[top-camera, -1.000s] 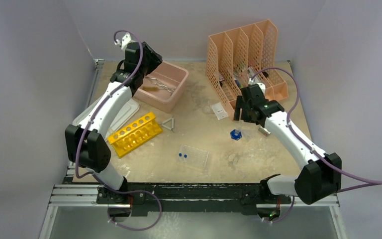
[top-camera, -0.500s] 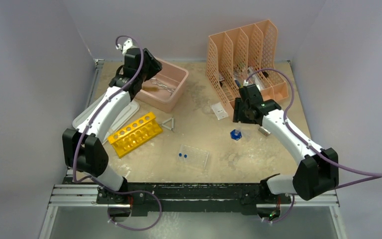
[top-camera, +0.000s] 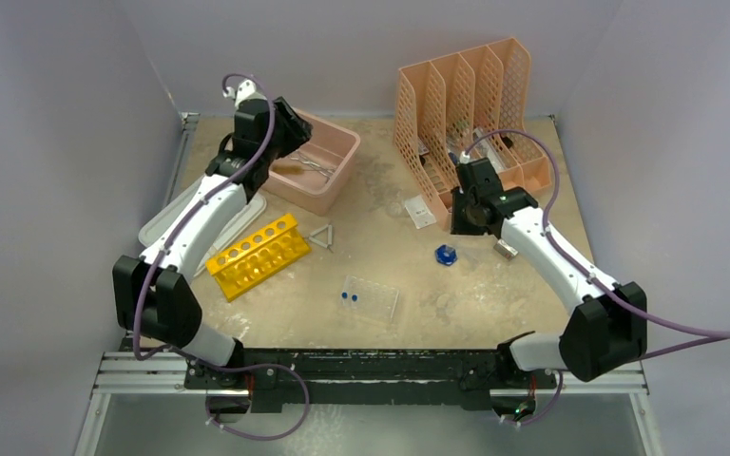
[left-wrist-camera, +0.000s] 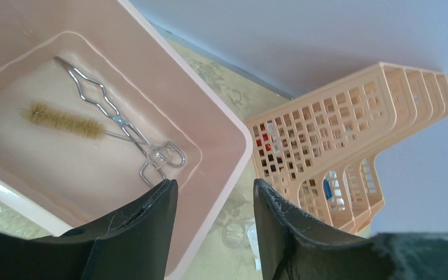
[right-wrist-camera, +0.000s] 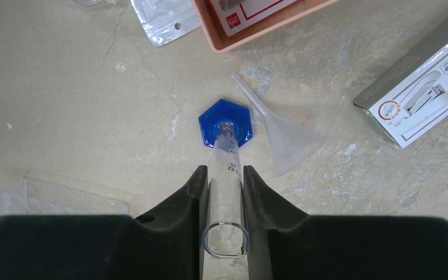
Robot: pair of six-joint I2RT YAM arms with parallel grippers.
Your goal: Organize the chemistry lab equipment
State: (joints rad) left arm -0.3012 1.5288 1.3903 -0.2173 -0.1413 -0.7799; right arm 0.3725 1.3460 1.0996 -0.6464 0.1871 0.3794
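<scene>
Two arms out over the table (top-camera: 494,294)! Right fingers (right-wrist-camera: 189,195) clamped on a clear measuring cylinder (right-wrist-camera: 226,153), its blue hexagonal base pointing down at the table, a clear funnel (right-wrist-camera: 289,140) lying just beside it. Left fingers (left-wrist-camera: 146,227) half open, gripping nothing, hovering over the pink tub (left-wrist-camera: 221,134), where the metal tongs (left-wrist-camera: 122,125) lie beside a bristle brush (left-wrist-camera: 64,119). Yellow rack (top-camera: 257,255), wire triangle (top-camera: 321,236) and clear tray (top-camera: 373,298) sit near the table's middle.
</scene>
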